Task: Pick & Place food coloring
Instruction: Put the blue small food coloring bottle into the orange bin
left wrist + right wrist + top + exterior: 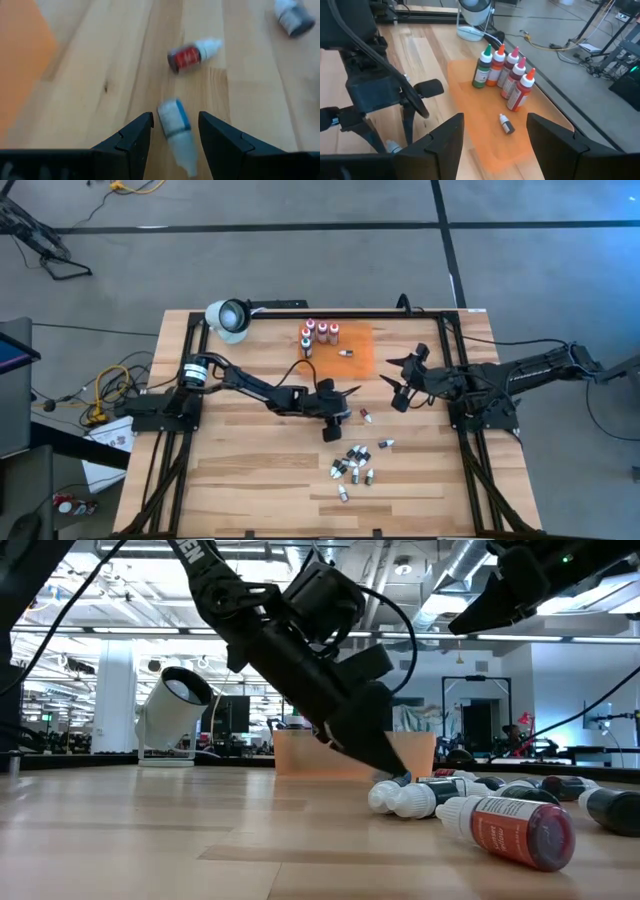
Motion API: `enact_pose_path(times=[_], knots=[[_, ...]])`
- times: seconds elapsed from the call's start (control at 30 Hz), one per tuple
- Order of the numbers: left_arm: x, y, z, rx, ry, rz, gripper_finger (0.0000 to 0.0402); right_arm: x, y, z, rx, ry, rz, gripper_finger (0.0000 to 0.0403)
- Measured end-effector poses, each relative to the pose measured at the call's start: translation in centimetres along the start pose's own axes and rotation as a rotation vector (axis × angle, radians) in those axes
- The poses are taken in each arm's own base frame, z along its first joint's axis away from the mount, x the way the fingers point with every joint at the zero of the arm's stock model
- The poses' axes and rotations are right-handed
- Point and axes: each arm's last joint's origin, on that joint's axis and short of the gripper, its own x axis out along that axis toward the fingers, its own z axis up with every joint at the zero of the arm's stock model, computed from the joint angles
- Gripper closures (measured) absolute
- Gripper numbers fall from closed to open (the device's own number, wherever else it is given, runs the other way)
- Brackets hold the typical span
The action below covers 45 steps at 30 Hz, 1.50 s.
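Where fingers (135,137) flank it, dropper (175,127) blurs.

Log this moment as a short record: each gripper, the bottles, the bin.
left gripper: low over the table, fingers either side of a blue-labelled dropper; grip unclear
right gripper: open, above the bin's edge, empty
orange bin: five tall bottles standing together, one small dropper lying
loose droppers: scattered on the wood, lying down
red dropper: lying beyond the left gripper

An orange bin (352,345) lies at the far edge of the wooden tabletop (250,470), with a white lamp (229,318) at the corner and cables (110,385) on the floor beside it.
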Motion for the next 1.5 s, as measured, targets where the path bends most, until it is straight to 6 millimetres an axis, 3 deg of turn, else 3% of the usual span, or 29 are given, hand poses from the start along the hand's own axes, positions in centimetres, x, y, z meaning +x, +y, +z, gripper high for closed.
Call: enact_pose_path(times=[1.5], knots=[[0.23, -0.18, 0.10, -0.024, -0.031, -0.040, 0.0254, 0.11, 0.08, -0.03, 0.005, 0.005, 0.002, 0.0194]])
